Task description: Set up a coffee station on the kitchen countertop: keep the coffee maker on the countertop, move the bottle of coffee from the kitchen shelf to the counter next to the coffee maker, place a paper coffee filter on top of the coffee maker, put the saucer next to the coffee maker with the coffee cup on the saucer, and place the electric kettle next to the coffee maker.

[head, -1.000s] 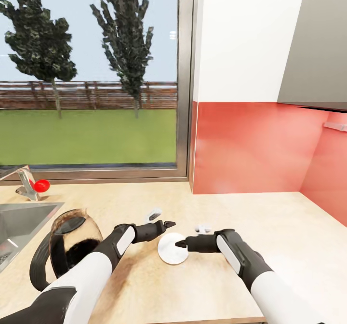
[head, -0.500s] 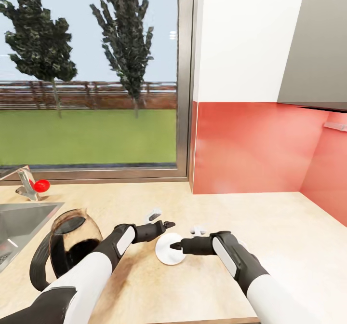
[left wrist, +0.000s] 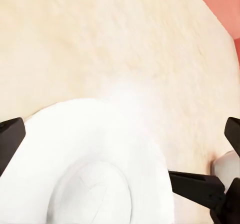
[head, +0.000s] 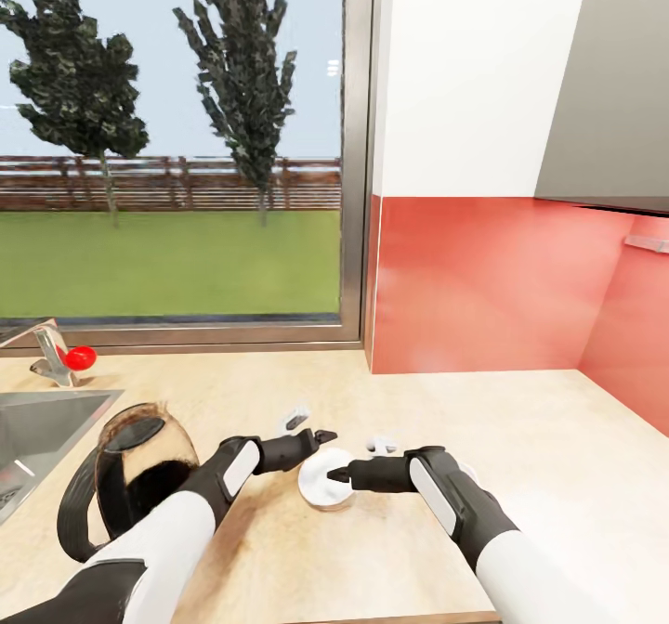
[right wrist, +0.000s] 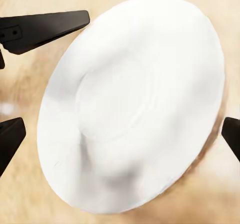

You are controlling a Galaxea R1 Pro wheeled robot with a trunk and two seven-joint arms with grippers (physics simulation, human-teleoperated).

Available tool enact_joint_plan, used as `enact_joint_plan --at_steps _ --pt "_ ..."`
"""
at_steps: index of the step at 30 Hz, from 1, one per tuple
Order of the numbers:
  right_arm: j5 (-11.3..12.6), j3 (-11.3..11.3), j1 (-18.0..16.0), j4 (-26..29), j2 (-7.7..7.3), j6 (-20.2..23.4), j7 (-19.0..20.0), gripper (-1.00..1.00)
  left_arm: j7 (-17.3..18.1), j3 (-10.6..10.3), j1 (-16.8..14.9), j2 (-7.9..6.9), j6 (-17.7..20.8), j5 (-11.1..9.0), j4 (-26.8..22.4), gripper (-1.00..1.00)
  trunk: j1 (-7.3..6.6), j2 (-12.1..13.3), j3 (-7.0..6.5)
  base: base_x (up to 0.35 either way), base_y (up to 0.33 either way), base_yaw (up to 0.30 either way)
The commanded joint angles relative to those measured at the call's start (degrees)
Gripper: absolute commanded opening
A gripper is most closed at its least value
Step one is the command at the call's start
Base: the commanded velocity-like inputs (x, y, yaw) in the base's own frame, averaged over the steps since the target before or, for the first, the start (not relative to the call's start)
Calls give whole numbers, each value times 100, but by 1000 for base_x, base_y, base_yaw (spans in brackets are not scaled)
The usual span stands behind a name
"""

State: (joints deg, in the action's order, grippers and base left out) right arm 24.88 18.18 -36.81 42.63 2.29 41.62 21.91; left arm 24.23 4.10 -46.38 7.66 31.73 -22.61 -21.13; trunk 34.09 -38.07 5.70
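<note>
The white saucer (head: 323,481) hangs tilted just above the kitchen countertop (head: 530,420), casting a shadow beneath it. My right gripper (head: 346,472) reaches in from the right and is open around it, its fingertips (right wrist: 10,144) sitting at the saucer's (right wrist: 135,104) opposite edges. My left gripper (head: 314,431) hovers open just above the saucer's (left wrist: 95,164) far left rim, with both fingers wide apart. The electric kettle (head: 139,475), rounded glass with a black handle, stands on the countertop left of my left forearm.
A steel sink (head: 46,420) and faucet (head: 46,355) with a red knob lie at the far left. A window runs along the back, and a red backsplash (head: 483,280) closes the back and the right corner. Bare counter stretches to the right.
My right gripper and the saucer have shifted a little to the left, closer to the left gripper, and the saucer now sits more tilted. The left arm has barely moved.
</note>
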Motion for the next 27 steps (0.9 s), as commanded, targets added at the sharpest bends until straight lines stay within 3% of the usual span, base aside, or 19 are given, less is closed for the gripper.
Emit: enact_joint_plan --at_steps 1,27 --pt "-10 9 -1 -440 0 48 -7 100 -1 39 3 1 55 -6 -10 100 2 -7 12 0 0 0" --pt "-10 17 78 -440 66 48 -4 100 -6 38 87 -1 79 3 6 100 2 -7 12 0 0 0"
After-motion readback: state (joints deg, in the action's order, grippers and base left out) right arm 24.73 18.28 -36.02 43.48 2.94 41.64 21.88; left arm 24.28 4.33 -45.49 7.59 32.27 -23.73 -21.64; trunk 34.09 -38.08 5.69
